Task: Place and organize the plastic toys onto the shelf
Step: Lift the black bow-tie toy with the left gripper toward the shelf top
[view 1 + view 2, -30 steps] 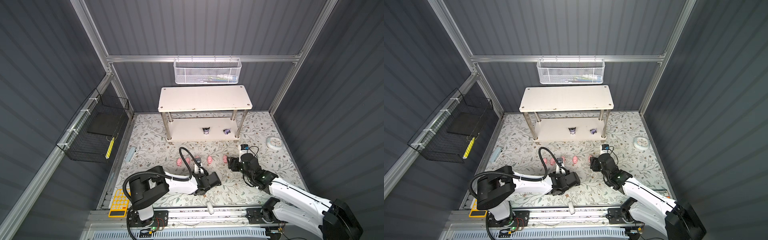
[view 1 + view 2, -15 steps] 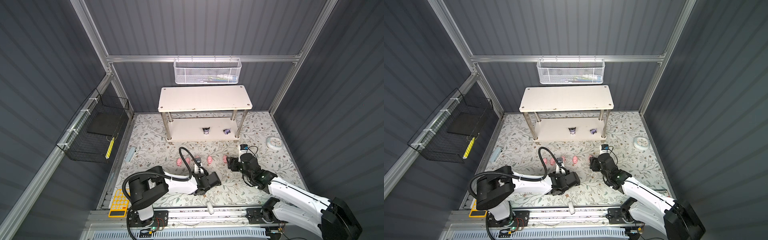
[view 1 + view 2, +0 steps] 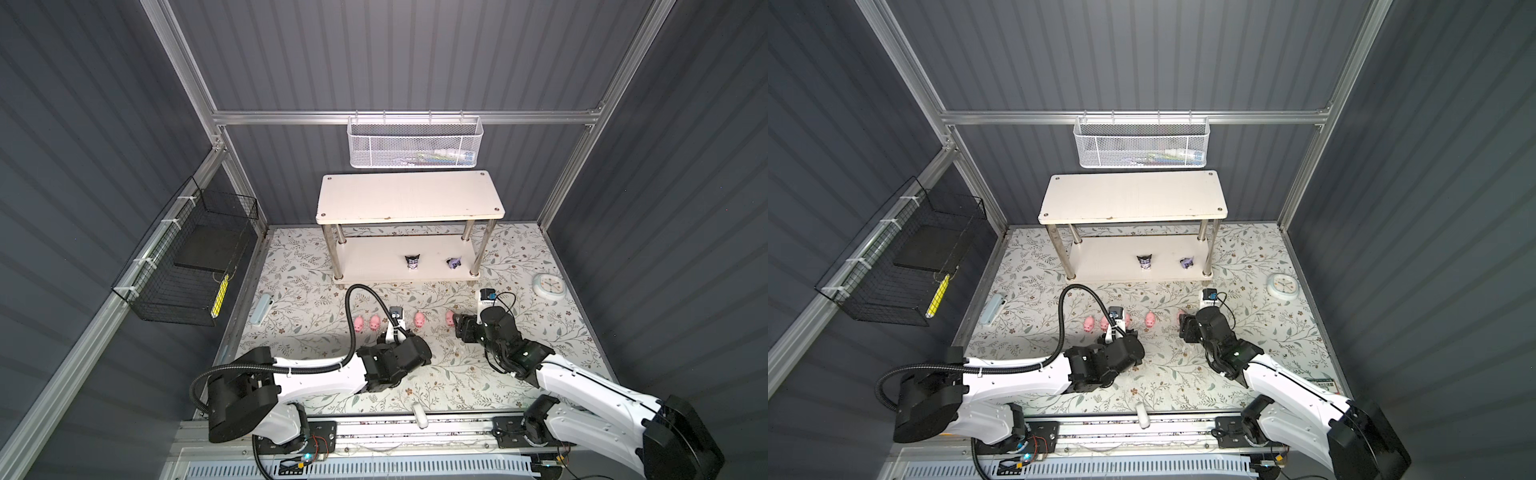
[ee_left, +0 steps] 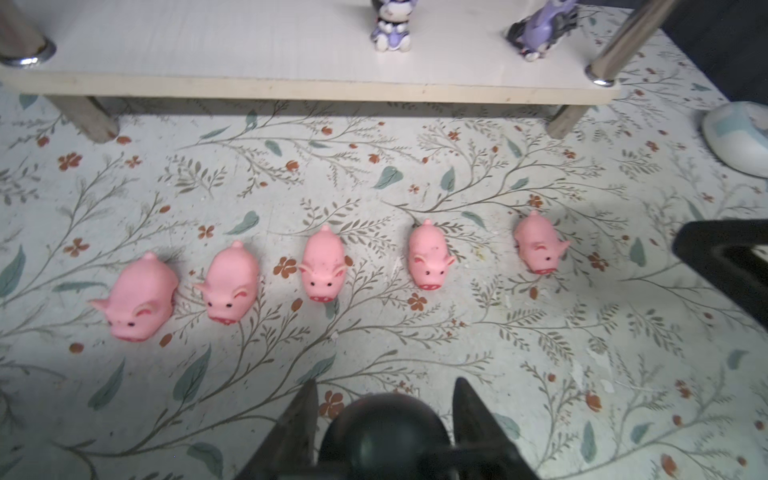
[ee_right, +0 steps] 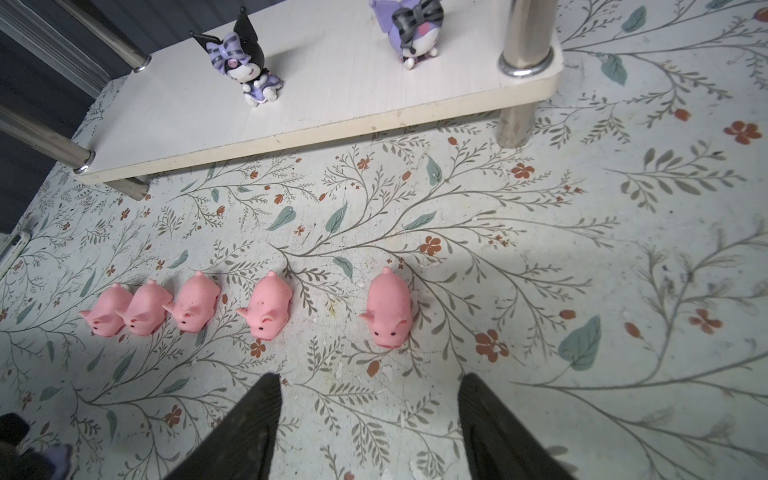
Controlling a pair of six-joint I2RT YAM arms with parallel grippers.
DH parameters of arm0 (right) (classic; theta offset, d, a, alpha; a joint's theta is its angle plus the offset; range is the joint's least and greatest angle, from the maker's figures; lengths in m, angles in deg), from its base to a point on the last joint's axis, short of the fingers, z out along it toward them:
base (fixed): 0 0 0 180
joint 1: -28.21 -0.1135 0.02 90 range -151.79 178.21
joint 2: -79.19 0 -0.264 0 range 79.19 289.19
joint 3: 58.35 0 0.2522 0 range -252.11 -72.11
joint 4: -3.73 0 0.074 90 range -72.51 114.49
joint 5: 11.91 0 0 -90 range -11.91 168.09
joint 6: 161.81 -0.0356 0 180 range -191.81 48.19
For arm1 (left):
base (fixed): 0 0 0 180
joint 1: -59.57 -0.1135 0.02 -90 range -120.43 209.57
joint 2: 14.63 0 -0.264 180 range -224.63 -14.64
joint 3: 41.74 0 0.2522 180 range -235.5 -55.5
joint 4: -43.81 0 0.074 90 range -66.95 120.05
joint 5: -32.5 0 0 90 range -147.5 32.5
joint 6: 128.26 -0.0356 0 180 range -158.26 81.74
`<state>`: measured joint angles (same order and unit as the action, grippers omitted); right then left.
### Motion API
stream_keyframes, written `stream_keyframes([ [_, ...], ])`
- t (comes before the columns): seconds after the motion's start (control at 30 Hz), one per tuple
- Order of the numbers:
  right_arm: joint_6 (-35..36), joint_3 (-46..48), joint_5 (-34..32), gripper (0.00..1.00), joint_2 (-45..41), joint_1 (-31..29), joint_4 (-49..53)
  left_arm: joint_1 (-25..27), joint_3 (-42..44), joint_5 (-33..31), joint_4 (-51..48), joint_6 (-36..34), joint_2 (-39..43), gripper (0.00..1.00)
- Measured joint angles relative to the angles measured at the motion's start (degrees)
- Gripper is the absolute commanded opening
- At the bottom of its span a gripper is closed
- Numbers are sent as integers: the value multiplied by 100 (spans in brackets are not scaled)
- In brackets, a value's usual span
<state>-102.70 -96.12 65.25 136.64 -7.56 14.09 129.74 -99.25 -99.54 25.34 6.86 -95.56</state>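
**Jaws and toys.** The right gripper (image 5: 370, 376) stood released and empty, with the rightmost pig (image 5: 388, 313) just beyond its gap, untouched. The left gripper (image 4: 384, 382) was clenched on a dark rounded figure (image 4: 384, 428), on the near side of the row of five pigs (image 4: 324, 266) on the floral mat (image 3: 299, 270). Two black-and-purple figures (image 3: 412, 262) stood farther off, right of centre on the lower board of the shelf (image 3: 409, 199).

Dark grey ribbed walls (image 3: 415, 54), silver aluminium frame posts (image 3: 180, 58), pale floral-print desk (image 3: 453, 386), black wire basket (image 3: 183, 266) hung at the left, white mesh basket (image 3: 413, 143) hanging from the back rail (image 3: 282, 117).
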Motion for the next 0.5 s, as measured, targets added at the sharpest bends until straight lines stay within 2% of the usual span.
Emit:
stream_keyframes([
  [0.17, 0, 0, 0, 70, -26, 0, 2, -306, 2, 326, 273, -866, 437, 43],
  [0.33, 0, 2, -2, 70, -129, 0, 2, -916, 7, 553, 444, -1510, 717, 43],
  [0.5, 4, 0, -2, 70, -181, 0, 9, -1547, -4, 868, 538, -2026, 660, 43],
])
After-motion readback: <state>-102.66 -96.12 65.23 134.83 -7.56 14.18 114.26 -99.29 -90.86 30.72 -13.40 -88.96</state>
